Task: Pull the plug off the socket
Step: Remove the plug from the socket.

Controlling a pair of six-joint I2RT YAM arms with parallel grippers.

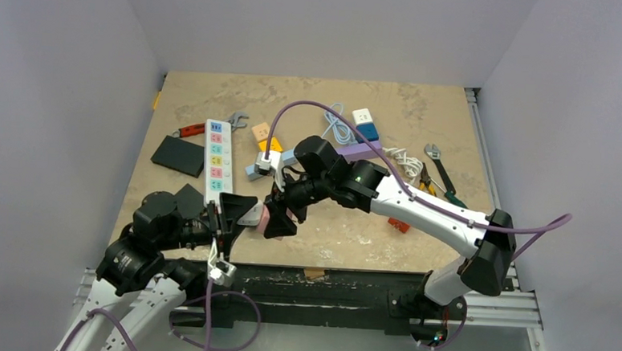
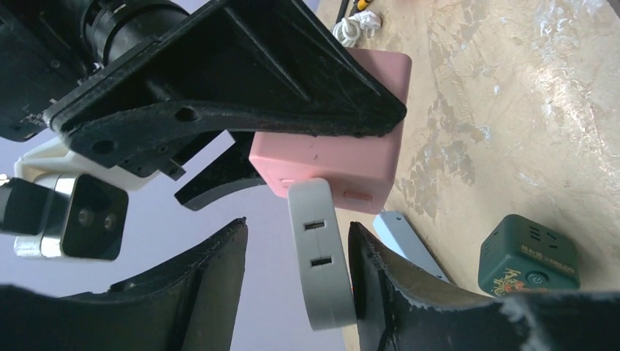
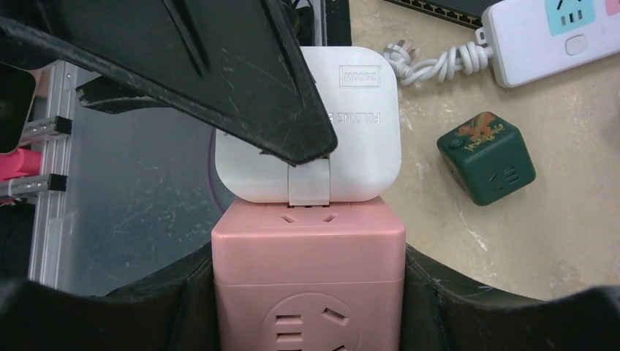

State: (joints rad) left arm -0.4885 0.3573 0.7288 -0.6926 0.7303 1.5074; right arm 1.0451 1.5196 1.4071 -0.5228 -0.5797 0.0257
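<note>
My right gripper (image 3: 307,292) is shut on the sides of a pink cube socket (image 3: 307,270), holding it above the table's near edge (image 1: 267,216). A white plug (image 3: 358,139) is seated in the socket's far face. My left gripper (image 2: 298,225) straddles that plug (image 2: 322,256). Its right finger (image 2: 380,285) touches the plug's flat side. The left finger (image 2: 212,278) stands apart from it with a clear gap. In the top view the left gripper (image 1: 237,216) meets the right gripper (image 1: 282,214) from the left.
A green cube socket (image 3: 486,157) sits on the table beside a pale blue strip (image 2: 409,245). A white power strip (image 1: 218,154), a black block (image 1: 178,155), a wrench (image 1: 437,162), cables and small adapters lie farther back.
</note>
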